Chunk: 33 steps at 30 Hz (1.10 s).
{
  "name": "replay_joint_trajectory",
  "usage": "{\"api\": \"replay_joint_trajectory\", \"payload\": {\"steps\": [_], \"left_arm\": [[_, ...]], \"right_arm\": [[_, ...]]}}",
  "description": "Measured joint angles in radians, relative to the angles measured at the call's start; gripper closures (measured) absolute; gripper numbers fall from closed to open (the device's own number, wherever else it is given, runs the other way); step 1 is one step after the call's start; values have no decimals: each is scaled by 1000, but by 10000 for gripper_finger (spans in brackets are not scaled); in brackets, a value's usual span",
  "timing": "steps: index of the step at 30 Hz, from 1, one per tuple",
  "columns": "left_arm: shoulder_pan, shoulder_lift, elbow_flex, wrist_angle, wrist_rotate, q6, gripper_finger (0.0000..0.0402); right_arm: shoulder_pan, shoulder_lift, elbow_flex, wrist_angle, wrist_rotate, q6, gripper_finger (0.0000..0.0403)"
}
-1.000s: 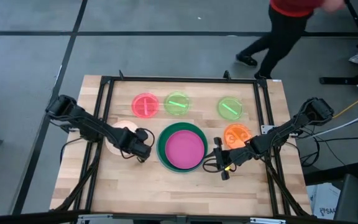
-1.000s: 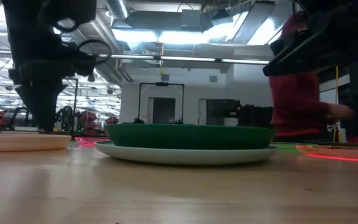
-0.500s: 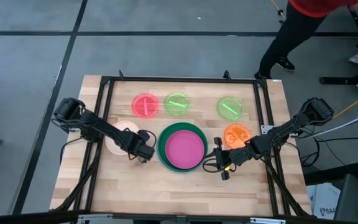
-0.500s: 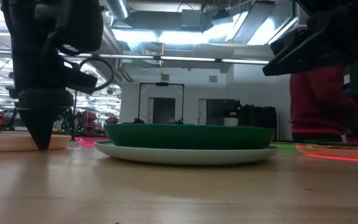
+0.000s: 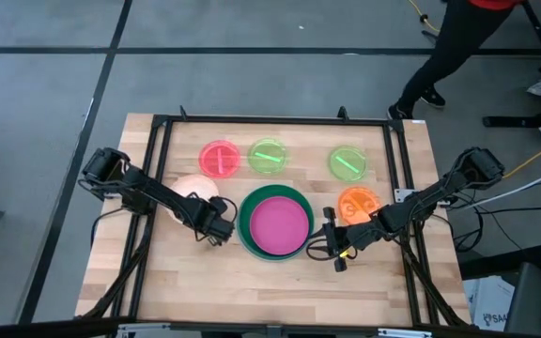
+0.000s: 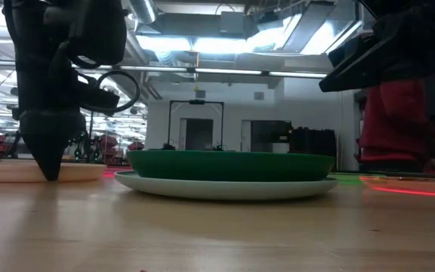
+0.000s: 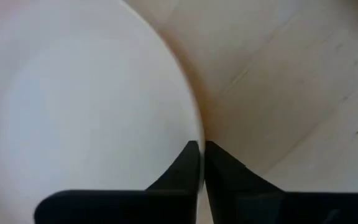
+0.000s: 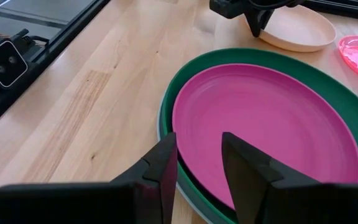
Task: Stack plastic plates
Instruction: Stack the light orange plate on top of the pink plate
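A magenta plate lies in a dark green plate, which rests on a light blue plate at the table's middle. To their left lies a cream-pink plate, with my left gripper shut on its rim. Along the far side lie a small red plate and two lime green plates. An orange plate lies right of the stack. My right gripper stands open beside the stack's right edge, holding nothing. My left gripper pinches the cream-pink plate's rim on its near right side, one finger over the plate's inside and one outside it. The fingers point down from above. The plate rests flat on the table.
Black frame rails run along the table's left, far and right sides. A person walks on the floor beyond the far right corner. Bare wood lies along the near edge.
My left gripper has gone down onto the cream-pink plate's rim. The plate has slid a little toward the stack and the far edge. The person beyond the table has walked on.
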<state>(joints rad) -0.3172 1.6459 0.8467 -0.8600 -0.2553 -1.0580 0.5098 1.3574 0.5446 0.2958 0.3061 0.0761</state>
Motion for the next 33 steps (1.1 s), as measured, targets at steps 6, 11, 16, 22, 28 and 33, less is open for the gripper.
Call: {"api": "replay_joint_trajectory", "payload": {"steps": [6, 11, 16, 22, 28, 33], "left_arm": [[-22, -3, 19, -64, 11, 21, 388], [-65, -3, 109, -210, -44, 21, 393], [-106, -5, 245, -268, -115, 104, 392], [-139, -5, 360, -211, -197, 252, 391], [-142, -4, 381, -33, -190, 444, 391], [-137, -3, 381, 147, -164, 593, 391]], "right_arm": [[0, 0, 0, -1, 0, 0, 285], [0, 0, 0, -2, 0, 0, 285], [0, 0, 0, -8, 0, 1, 285], [0, 0, 0, -9, 0, 1, 285], [0, 0, 0, -10, 0, 1, 285], [0, 0, 0, -10, 0, 1, 285]]}}
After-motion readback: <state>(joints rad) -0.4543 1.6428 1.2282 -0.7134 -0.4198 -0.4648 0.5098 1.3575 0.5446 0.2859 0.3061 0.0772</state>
